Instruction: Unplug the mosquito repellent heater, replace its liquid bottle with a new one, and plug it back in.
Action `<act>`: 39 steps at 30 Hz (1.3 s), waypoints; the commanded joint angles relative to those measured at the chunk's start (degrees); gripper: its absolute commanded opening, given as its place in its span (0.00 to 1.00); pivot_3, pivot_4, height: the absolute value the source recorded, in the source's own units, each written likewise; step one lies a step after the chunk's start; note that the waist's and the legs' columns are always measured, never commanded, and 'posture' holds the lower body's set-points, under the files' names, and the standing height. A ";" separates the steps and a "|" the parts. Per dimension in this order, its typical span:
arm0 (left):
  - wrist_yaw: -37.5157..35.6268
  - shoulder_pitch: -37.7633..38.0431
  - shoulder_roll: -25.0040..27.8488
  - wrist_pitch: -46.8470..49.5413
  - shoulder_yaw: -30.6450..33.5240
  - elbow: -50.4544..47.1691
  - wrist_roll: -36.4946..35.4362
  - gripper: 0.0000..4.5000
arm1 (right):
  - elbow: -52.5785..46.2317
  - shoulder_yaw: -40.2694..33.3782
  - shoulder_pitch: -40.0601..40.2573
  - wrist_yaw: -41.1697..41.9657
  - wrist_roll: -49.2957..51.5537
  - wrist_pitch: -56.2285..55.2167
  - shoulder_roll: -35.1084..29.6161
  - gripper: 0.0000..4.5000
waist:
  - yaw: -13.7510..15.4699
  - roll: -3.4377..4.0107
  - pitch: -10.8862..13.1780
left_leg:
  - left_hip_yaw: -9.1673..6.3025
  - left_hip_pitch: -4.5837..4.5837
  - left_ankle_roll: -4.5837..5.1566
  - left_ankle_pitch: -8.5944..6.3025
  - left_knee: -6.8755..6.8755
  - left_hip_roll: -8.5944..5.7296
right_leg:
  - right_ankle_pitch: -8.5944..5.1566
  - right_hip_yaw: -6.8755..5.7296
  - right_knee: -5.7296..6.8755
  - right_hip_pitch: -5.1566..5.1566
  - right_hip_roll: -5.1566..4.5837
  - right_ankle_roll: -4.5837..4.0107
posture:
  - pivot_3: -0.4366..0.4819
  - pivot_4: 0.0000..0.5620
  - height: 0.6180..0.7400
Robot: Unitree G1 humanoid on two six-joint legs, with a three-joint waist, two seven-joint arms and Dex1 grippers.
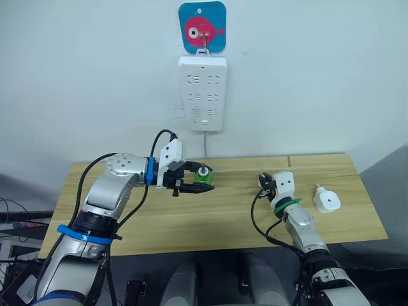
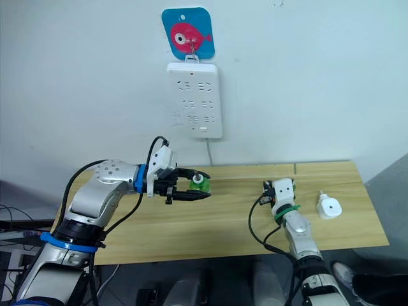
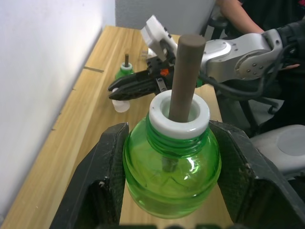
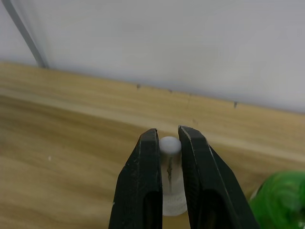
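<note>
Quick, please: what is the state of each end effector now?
Left end effector: closed on the green bottle.
Right end effector: closed on a small white cap.

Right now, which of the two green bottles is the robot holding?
The green bottle with the brown wick, clamped between the left gripper's fingers. The second green bottle stands free on the table by the wall.

A lab-like test room: bare wooden bench (image 1: 191,220) against a plain wall, loose cables (image 1: 13,217) on the floor.

no readable text, labels or numbers
</note>
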 commanded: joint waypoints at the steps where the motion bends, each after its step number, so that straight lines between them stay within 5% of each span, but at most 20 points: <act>1: -0.14 0.00 0.77 0.23 1.26 -2.55 -1.20 0.50 | 1.69 -0.72 -1.16 0.11 -0.22 -2.80 0.66 0.05 | 0.01 0.00 0.09 | 0.00 0.00 0.00 0.00 0.00 0.00 | 0.00 0.00 0.00 0.00 0.00 0.00 | 0.54 0.54 1.00; 3: -0.06 0.07 0.85 0.36 1.20 -2.77 -1.24 0.50 | 2.22 -0.87 -1.46 0.48 -0.08 -3.30 0.90 0.05 | 0.01 0.01 0.14 | 0.00 0.01 0.00 0.00 0.00 0.00 | 0.00 0.00 0.01 0.00 0.00 0.00 | 0.54 0.54 1.00; 11: 0.70 0.62 -0.09 -0.19 0.96 -2.69 -1.06 0.50 | -9.37 0.24 1.49 5.82 1.69 0.16 -0.70 0.67 | 0.02 0.03 0.34 | -0.03 -0.02 -0.04 0.02 0.00 0.00 | 0.00 0.05 -0.01 0.00 -0.02 0.00 | 0.52 0.52 1.00; 19: 1.44 0.47 -1.97 -2.93 0.82 -0.22 -0.36 0.50 | -48.09 4.15 9.84 21.26 16.47 27.86 -11.17 0.67 | 0.16 0.03 0.34 | -0.16 -0.08 -0.01 0.00 0.01 0.00 | 0.00 0.02 -0.05 0.02 -0.02 0.01 | 0.49 0.45 1.00; 23: 1.22 -1.07 -3.71 -4.81 0.22 2.04 -0.02 0.50 | -60.26 4.18 7.56 25.76 25.94 42.48 -18.07 0.67 | 0.16 0.01 0.33 | -0.20 -0.07 0.00 0.00 0.02 0.00 | 0.00 -0.01 -0.09 0.07 -0.03 0.01 | 0.47 0.42 1.00; 30: 0.94 -4.00 -7.03 -6.67 -0.52 5.09 0.80 0.50 | -64.46 5.86 -1.28 25.26 30.74 52.07 -18.02 0.67 | 0.15 -0.08 0.26 | -0.28 -0.08 -0.20 0.11 0.04 -0.01 | 0.00 -0.09 -0.10 0.09 -0.03 0.01 | 0.46 0.39 1.00; 39: 1.22 -4.34 -8.30 -6.89 -0.79 4.82 0.82 0.50 | -59.75 10.07 -5.67 25.75 24.52 48.65 -14.63 0.67 | 0.29 -0.09 0.26 | -0.26 -0.17 -0.23 0.13 0.05 -0.05 | 0.01 -0.08 -0.10 0.00 -0.06 0.01 | 0.47 0.39 1.00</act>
